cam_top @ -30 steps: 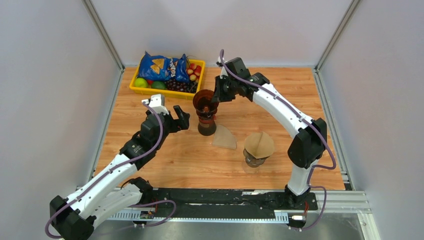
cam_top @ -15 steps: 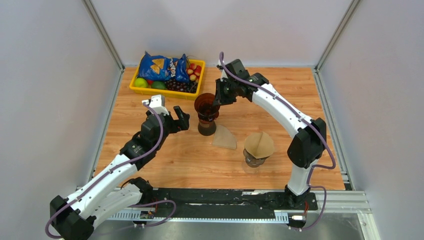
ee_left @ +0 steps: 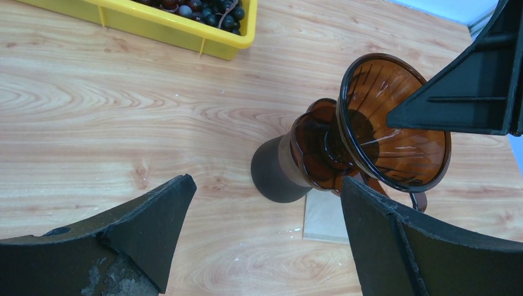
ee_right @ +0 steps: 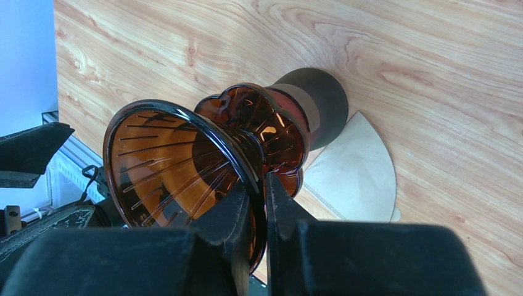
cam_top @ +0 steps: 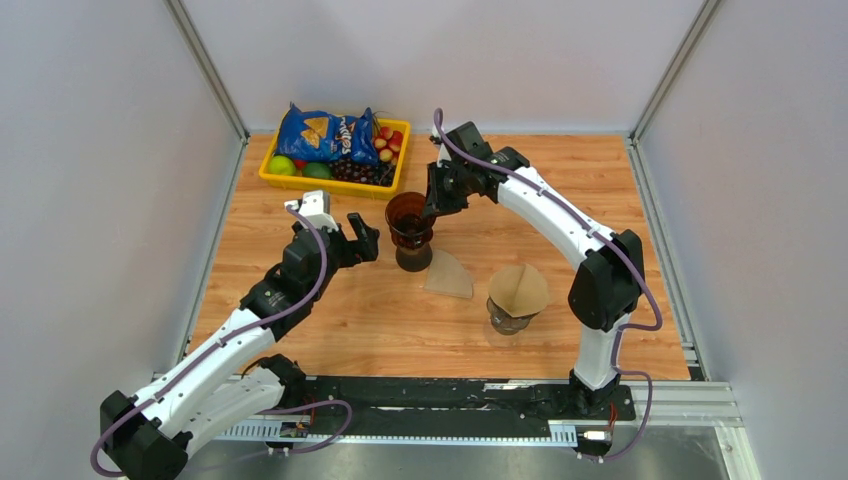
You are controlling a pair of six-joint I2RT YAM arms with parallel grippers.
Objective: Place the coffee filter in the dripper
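The right pincer (ee_right: 258, 191) is clamping the rim of the amber glass dripper (ee_right: 179, 160). Its two fingers are almost closed, with only the thin glass wall between them. The dripper's ribbed cone is opening just ahead of those fingers, above a dark round base (ee_right: 317, 98). The flat paper coffee filter (ee_right: 358, 166) is lying on the wooden table (cam_top: 350, 320), beyond the right pincer's tips and right beside that base. The left pincer (ee_left: 265, 185) is hovering wide open and gripping nothing, with the dripper straight ahead of its spread fingers. A yellow tray (ee_left: 185, 31) of fruit is sitting farther beyond the left pincer.
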